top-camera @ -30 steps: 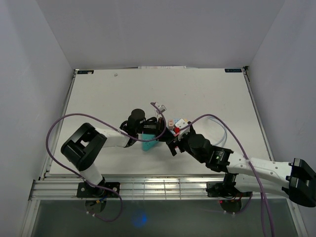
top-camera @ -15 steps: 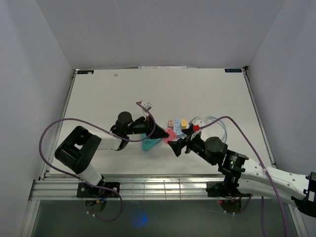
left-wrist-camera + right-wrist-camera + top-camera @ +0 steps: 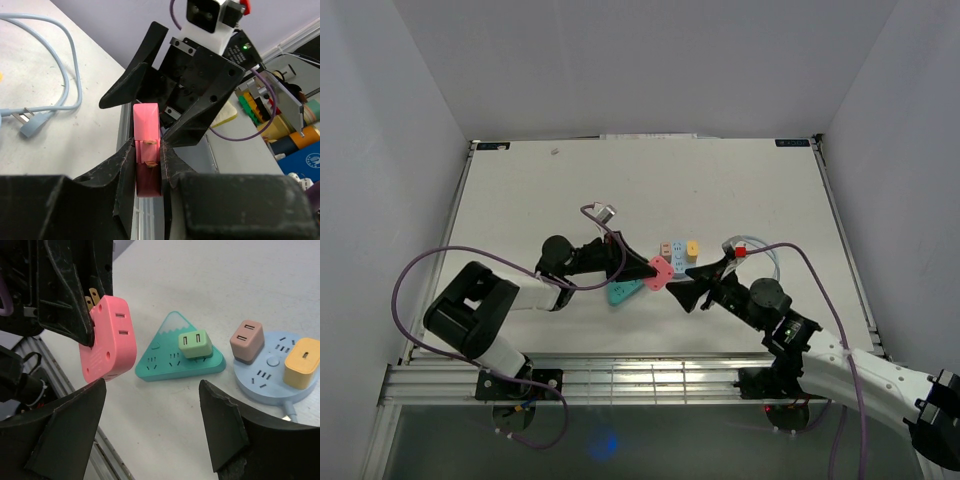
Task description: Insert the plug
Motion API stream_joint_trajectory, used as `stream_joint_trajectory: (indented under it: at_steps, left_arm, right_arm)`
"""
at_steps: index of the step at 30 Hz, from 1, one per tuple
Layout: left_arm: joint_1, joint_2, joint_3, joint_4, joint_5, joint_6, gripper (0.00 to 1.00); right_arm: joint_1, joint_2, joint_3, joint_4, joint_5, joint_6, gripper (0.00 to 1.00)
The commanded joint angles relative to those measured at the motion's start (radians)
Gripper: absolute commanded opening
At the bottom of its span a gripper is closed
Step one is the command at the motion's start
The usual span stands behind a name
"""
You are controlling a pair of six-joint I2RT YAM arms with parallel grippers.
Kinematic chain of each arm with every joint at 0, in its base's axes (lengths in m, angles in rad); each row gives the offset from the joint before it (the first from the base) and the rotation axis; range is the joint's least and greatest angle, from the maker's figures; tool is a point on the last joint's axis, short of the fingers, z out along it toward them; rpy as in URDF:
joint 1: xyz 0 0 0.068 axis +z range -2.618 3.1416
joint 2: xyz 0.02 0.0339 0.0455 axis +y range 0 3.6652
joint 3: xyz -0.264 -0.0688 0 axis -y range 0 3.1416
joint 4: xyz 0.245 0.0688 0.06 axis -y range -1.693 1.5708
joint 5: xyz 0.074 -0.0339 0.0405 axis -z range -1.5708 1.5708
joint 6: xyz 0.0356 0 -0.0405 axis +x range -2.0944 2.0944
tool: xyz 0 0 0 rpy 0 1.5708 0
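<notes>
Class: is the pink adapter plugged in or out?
Out. The left gripper holds the pink adapter in the air, its brass prongs bare, apart from the teal socket block.

Both arms wear white shells between black joint housings: the left arm and the right arm. A purple cable loops beside each. The left tool has matte black fingers with frayed edges. The right tool carries silver screws, a white block and a green light.

left end effector clamped, right end effector spread
</notes>
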Motion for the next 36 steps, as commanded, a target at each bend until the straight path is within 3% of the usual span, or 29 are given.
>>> stream_joint_trajectory:
  at_steps: [1, 10, 18, 36]
  left_arm:
    - [0.007, 0.013, -0.012, 0.2, 0.025, -0.069, 0.0]
    - [0.007, 0.033, -0.008, 0.217, 0.029, -0.08, 0.0]
    - [0.007, 0.018, -0.016, 0.225, 0.026, -0.062, 0.0]
    - [0.001, -0.102, -0.087, 0.297, -0.004, 0.018, 0.0]
  right_arm:
    - [-0.059, 0.003, -0.056, 0.279, -0.22, 0.089, 0.79]
    - [-0.072, 0.08, -0.085, 0.468, -0.322, 0.123, 0.71]
    - [-0.072, 0.141, -0.079, 0.506, -0.328, 0.175, 0.61]
    - [-0.072, 0.232, -0.083, 0.58, -0.325, 0.235, 0.6]
